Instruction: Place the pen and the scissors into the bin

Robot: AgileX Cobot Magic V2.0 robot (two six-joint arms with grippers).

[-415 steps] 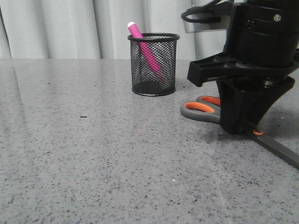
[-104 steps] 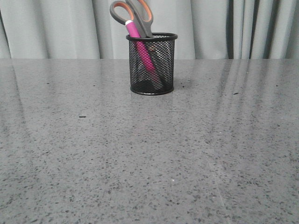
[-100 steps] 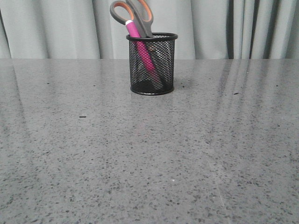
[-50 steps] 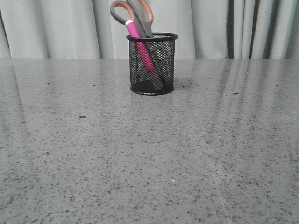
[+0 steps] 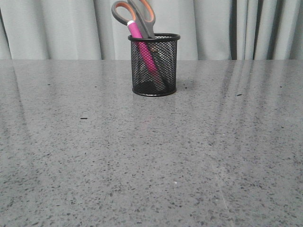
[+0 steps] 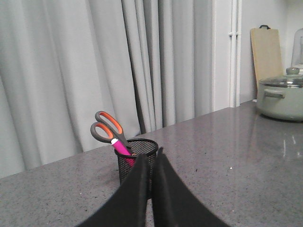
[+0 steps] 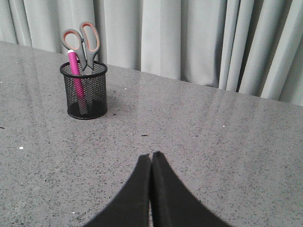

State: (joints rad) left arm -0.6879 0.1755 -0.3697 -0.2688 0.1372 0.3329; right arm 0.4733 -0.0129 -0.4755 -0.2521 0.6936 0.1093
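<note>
I am holding my left gripper with its two dark fingers pressed together, tips meeting, nothing between them. I am keeping my right gripper the same way, fingers closed tip to tip. Neither of my arms is showing in the front view.

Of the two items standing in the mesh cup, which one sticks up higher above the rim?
The scissors: their orange-lined grey handles rise well above the bin rim, while the pink pen barely clears it.
</note>
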